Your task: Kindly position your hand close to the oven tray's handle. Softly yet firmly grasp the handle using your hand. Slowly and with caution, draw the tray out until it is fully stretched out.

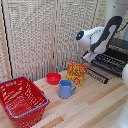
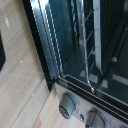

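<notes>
The black-and-silver toaster oven [image 1: 119, 50] stands at the exterior view's right on the wooden table. Its oven tray [image 1: 111, 63], a dark rack of thin parallel bars, shows at the oven's front. The door's long dark bar [image 1: 98, 75] lies lower, toward the table. My white arm [image 1: 97, 37] reaches down from above. The hand [image 1: 89, 56] hangs just off the tray's near corner, its fingers too small to make out. In the wrist view I see oven glass, thin bars of the oven tray [image 2: 89, 45] and two knobs [image 2: 68, 103], but no fingers.
An orange snack box [image 1: 76, 73] stands close in front of the oven door. A blue mug [image 1: 65, 89] and a red bowl [image 1: 53, 78] sit mid-table. A red basket [image 1: 21, 100] fills the front of the exterior view's left. A slatted screen [image 1: 45, 35] backs the table.
</notes>
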Motion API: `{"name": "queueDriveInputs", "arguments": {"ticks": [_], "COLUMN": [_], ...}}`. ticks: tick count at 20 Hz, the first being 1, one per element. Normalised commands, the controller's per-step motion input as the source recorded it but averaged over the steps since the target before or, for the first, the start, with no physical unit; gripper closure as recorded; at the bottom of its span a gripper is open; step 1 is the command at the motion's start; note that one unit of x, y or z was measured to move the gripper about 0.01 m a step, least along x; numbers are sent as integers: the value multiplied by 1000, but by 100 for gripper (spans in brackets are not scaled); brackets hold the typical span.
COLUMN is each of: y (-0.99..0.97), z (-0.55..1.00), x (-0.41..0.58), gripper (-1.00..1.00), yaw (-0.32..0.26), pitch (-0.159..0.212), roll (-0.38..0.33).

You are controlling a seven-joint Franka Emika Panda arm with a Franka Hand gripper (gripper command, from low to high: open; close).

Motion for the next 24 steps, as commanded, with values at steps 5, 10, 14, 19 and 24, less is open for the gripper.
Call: {"name": "queueDriveInputs", "arguments": {"ticks": [5,10,14,19,24], "y": [-409,-375,-164,-230,-377], "z": [-88,-21,-32,-8,1], "x": [-13,16,81,46,-11], "gripper": [-100,-100,-100,100,100], "yaw": [-188,-115,3,53,40], "pitch": [0,0,0,10,0], "roll": [-118,-105,-29,-30,0]}}
